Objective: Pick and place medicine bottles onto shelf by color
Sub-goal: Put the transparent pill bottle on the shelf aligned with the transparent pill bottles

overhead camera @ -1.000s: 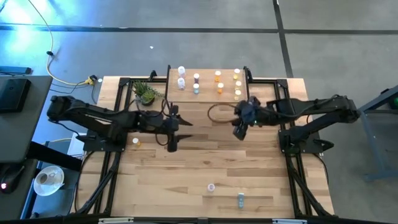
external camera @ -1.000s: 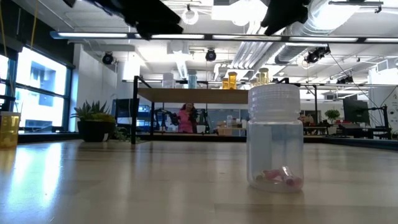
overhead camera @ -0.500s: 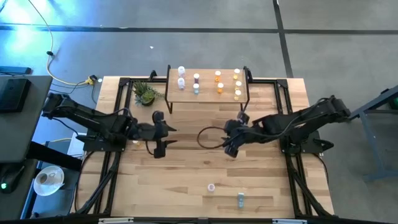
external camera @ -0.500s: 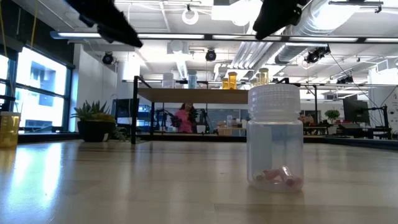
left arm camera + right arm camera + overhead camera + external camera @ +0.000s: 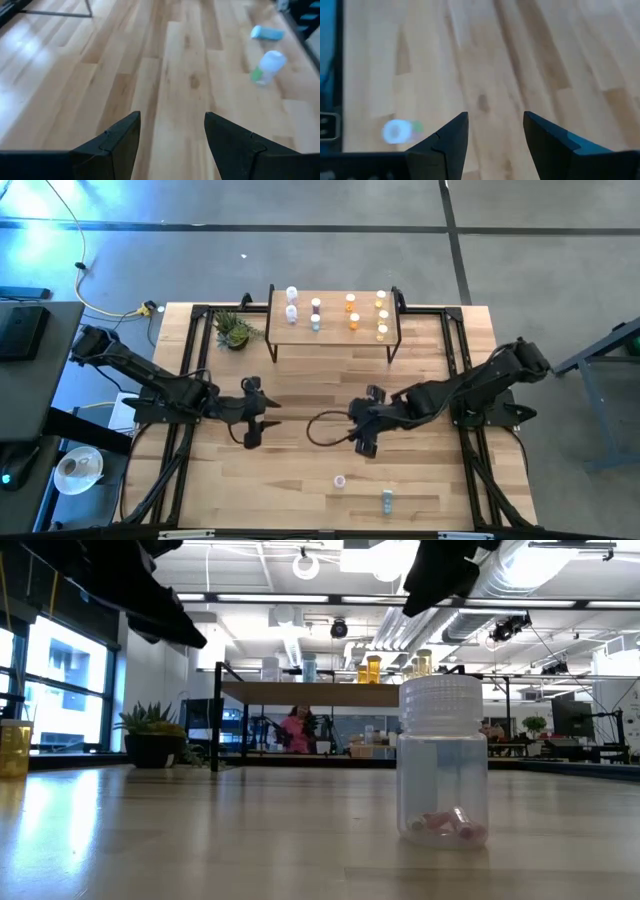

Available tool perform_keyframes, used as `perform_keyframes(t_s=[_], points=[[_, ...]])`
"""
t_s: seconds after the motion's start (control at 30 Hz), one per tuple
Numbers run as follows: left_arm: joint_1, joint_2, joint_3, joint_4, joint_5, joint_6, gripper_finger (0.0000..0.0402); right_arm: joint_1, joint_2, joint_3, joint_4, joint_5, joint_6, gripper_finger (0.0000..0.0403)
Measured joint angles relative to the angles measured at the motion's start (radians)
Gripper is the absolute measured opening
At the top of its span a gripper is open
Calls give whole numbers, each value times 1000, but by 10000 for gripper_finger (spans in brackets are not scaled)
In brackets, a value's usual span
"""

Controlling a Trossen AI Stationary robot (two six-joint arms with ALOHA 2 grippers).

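Observation:
The light-wood shelf (image 5: 332, 330) stands at the table's far middle and carries several small bottles: white (image 5: 291, 295), orange (image 5: 351, 303) and yellow (image 5: 381, 300) among them. Two loose bottles are near the table's near edge: a pinkish one (image 5: 340, 481) stands upright, and a teal one (image 5: 387, 500) lies beside it. The low view shows the clear pink-pill bottle (image 5: 443, 760) close up. My left gripper (image 5: 255, 425) is open and empty over the table's middle left; its wrist view (image 5: 172, 117) shows both loose bottles (image 5: 267, 67) ahead. My right gripper (image 5: 362, 438) is open and empty (image 5: 495, 116), just far of the pinkish bottle.
A small green potted plant (image 5: 233, 330) stands left of the shelf. A yellow bottle (image 5: 12, 748) stands at the table's left side in the low view. Black frame rails (image 5: 180, 440) run along both table sides. Bare planks lie between the grippers and the shelf.
Both grippers have come away from the shelf toward the table's near edge. My right gripper has also gone a little toward the table's left, nearing the pinkish bottle. My left gripper has drifted a little left. No bottle has moved.

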Motion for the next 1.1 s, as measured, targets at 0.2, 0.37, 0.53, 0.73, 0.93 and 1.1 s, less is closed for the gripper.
perform_keyframes(t_s=[0.2,0.37,0.53,0.73,0.93,1.1], points=[[-9,8,-20,56,48,-1,211,73,21,0,66,-12,34,181],[-8,10,-21,47,54,-15,211,115,42,0,137,-13,86,181],[-9,10,-21,35,80,-59,211,132,85,0,140,-18,88,181],[-41,10,-21,33,109,-94,211,155,167,0,243,-22,25,181],[-70,10,-21,29,103,-124,211,180,237,0,319,-67,21,182],[-76,10,-21,28,100,-146,211,202,271,0,348,-67,2,182]])
